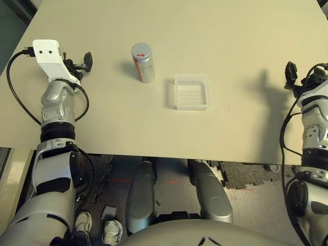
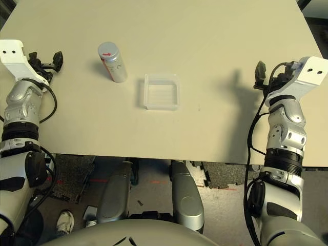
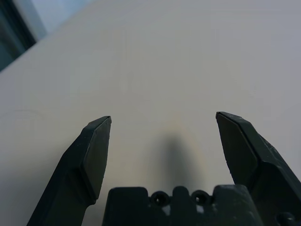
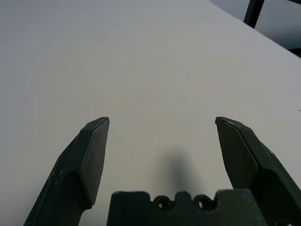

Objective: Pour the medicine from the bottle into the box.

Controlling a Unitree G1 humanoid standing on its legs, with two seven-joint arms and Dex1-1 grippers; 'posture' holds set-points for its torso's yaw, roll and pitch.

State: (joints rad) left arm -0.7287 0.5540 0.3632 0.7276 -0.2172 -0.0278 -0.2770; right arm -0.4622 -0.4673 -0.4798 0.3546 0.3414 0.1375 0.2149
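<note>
In the left eye view, taking the clear box (image 1: 191, 92) as landmark, the silver-grey bottle (image 1: 143, 63) stands to its left and a little farther from the robot, apart from it, on the pale bench (image 1: 220, 46). The bottle is upright, its long axis vertical, with the round grey cap (image 1: 141, 50) on top; the cap's red arrow points to the right. The red label patch (image 1: 137, 68) is on the bottle's left side, only partly in sight. The left pincer (image 1: 79, 64) is left of the box, beyond the bottle; the right pincer is well to the box's right, its arm cut off by the picture's edge.

In the right eye view, the same 2 things stand apart, and the marks on the bottle's side are too small to read. The right pincer (image 2: 270, 79) is well right of the box, above the bench.

In the left wrist view, the left pincer is released: its 2 fingers (image 3: 96, 157) are wide apart, with nothing between them.

In the right wrist view, the right pincer is released too, its 2 black fingers (image 4: 94, 157) spread wide, holding and touching nothing.
</note>
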